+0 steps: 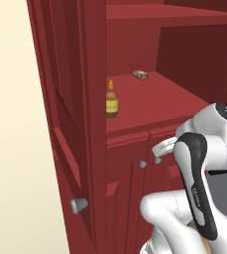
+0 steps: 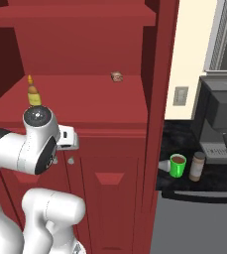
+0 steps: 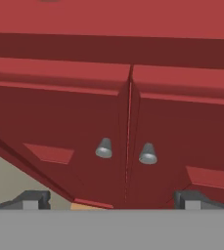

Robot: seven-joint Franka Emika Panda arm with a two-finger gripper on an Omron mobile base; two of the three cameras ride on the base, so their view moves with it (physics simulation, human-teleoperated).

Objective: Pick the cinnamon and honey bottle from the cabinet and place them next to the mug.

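Observation:
The honey bottle (image 1: 111, 100) (image 2: 32, 92), amber with a yellow label and an orange nozzle, stands upright near the front left of the open shelf in the dark red cabinet (image 1: 135, 119) (image 2: 100, 109). On the dark counter to the right, the cinnamon (image 2: 197, 166) stands just right of the green mug (image 2: 177, 165). My gripper (image 3: 112, 200) is open and holds nothing. It faces the lower cabinet doors and their two silver knobs (image 3: 103, 148), below the shelf's front edge. My white hand (image 2: 68, 138) is lower than the bottle and slightly to its right.
A small pinkish-brown lump (image 1: 141, 75) (image 2: 117, 76) lies far back on the shelf. The cabinet's open left door (image 1: 60, 124) swings out at the left. A dark coffee machine (image 2: 224, 119) stands behind the mug and jar.

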